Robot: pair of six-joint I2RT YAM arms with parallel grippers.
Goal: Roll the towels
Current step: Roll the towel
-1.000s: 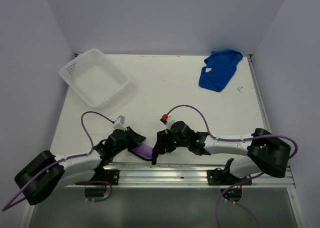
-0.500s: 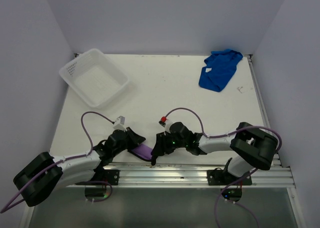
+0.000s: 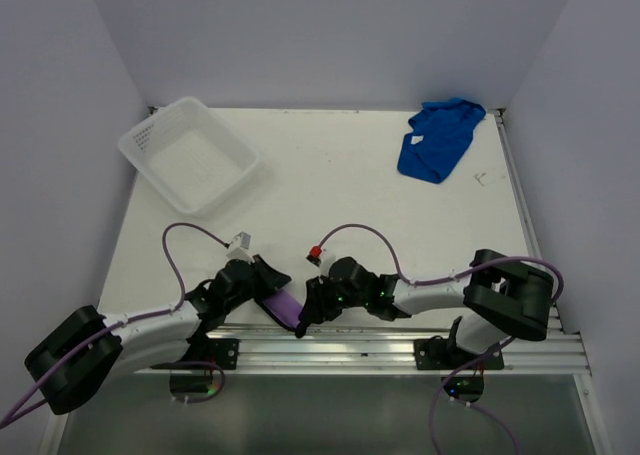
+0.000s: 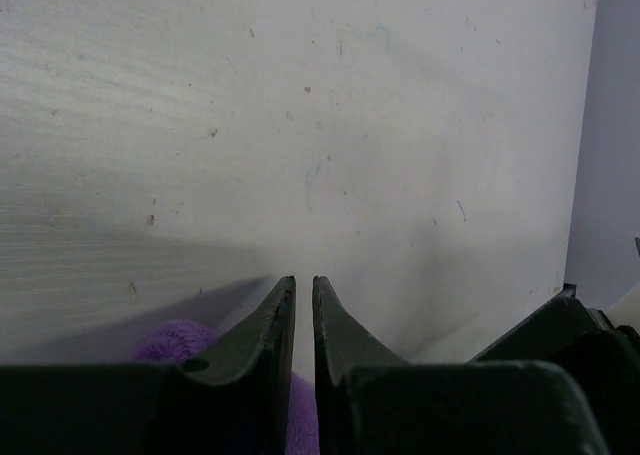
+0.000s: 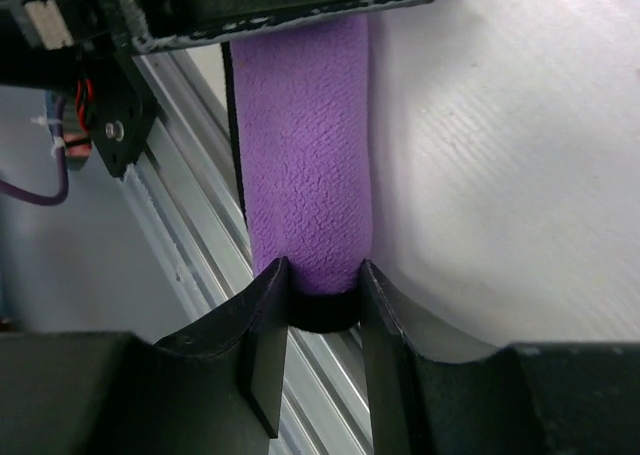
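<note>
The purple towel lies rolled into a tight tube at the table's near edge, close to the rail. My left gripper sits over its left end. In the left wrist view the left gripper is nearly closed, with the purple towel under and between the bases of its fingers. My right gripper meets the roll's other end. In the right wrist view the right gripper presses both sides of the purple towel. The blue towel lies crumpled at the far right, unrolled.
A white plastic basket stands at the far left of the table. The aluminium rail runs along the near edge, right beside the roll. A small white scrap lies near the blue towel.
My right arm has slid left towards the roll, and its jaws have narrowed onto the roll's end. The left arm and the blue towel have stayed put.
</note>
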